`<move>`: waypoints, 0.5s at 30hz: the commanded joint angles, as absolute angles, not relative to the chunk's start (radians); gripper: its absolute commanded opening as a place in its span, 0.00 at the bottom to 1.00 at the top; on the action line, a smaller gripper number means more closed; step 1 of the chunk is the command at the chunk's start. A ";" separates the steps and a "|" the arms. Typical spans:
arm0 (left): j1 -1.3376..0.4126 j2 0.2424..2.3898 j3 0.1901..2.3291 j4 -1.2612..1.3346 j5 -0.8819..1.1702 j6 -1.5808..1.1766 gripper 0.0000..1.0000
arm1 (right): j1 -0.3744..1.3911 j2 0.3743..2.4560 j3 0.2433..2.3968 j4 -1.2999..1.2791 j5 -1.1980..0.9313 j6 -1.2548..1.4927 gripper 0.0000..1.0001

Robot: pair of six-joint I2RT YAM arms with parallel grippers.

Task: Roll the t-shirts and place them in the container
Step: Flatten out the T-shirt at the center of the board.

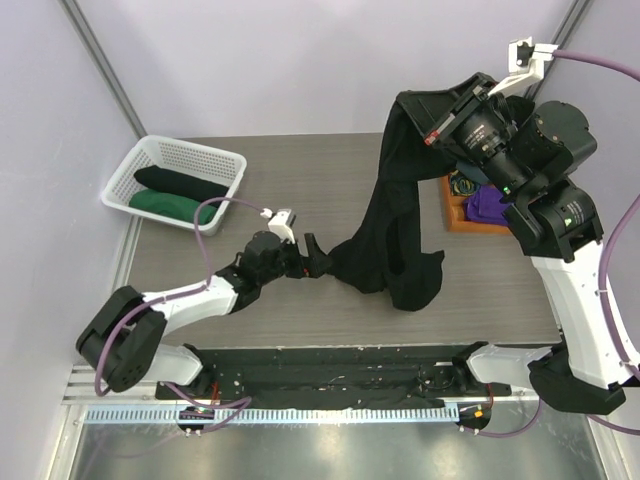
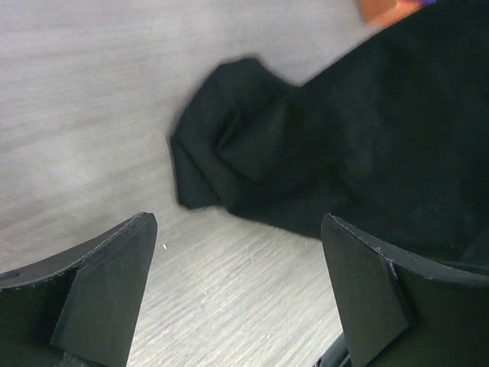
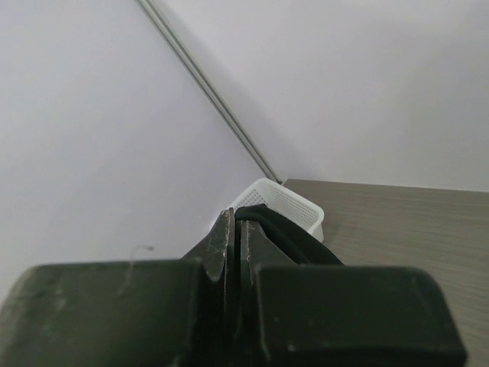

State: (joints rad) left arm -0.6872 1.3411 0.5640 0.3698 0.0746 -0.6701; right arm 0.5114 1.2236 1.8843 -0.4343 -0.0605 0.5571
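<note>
A plain black t-shirt [image 1: 392,225] hangs from my right gripper [image 1: 428,112], which is raised high at the back right and shut on the shirt's top edge. In the right wrist view the cloth [image 3: 294,235] drapes over the closed fingertips. The shirt's lower end rests on the table. My left gripper [image 1: 318,258] is open and low over the table, just left of the shirt's bottom corner [image 2: 229,157], with nothing between its fingers [image 2: 107,283]. A black rolled shirt [image 1: 180,183] and a green rolled shirt [image 1: 165,204] lie in the white basket [image 1: 192,153].
The white lattice basket stands at the back left; it also shows in the right wrist view [image 3: 286,202]. An orange tray [image 1: 458,212] with purple and dark items sits at the right, partly behind the right arm. A black strip [image 1: 330,375] runs along the near edge.
</note>
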 commanded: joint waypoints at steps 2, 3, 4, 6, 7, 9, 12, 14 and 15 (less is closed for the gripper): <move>-0.709 1.408 0.607 0.387 0.135 -0.709 0.89 | 0.515 1.183 1.879 -0.376 -0.005 0.522 0.01; -0.710 1.420 0.623 0.367 0.144 -0.710 0.87 | 0.514 1.180 1.875 -0.376 -0.005 0.520 0.01; -0.715 1.436 0.636 0.323 0.146 -0.710 0.86 | 0.515 1.175 1.867 -0.374 -0.005 0.519 0.01; -0.722 1.485 0.692 0.281 0.143 -0.707 0.82 | 0.515 1.169 1.858 -0.376 0.027 0.518 0.01; -0.730 1.503 0.710 0.253 0.138 -0.706 0.80 | 0.515 1.164 1.847 -0.374 0.031 0.518 0.01; -0.732 1.549 0.752 0.235 0.133 -0.701 0.72 | 0.515 1.154 1.835 -0.373 0.034 0.515 0.01; -0.733 1.604 0.790 0.216 0.109 -0.712 0.66 | 0.515 1.132 1.809 -0.370 0.046 0.509 0.01; -0.733 1.635 0.813 0.207 0.085 -0.722 0.65 | 0.515 1.120 1.790 -0.368 0.057 0.505 0.01; -0.733 1.666 0.846 0.192 0.072 -0.724 0.64 | 0.515 1.108 1.783 -0.362 0.058 0.506 0.01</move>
State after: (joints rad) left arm -0.7288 1.6135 0.7773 0.2325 0.1158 -0.7078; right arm 0.5114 1.1595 1.7935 -0.4431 0.0212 0.5240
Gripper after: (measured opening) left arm 0.648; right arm 0.036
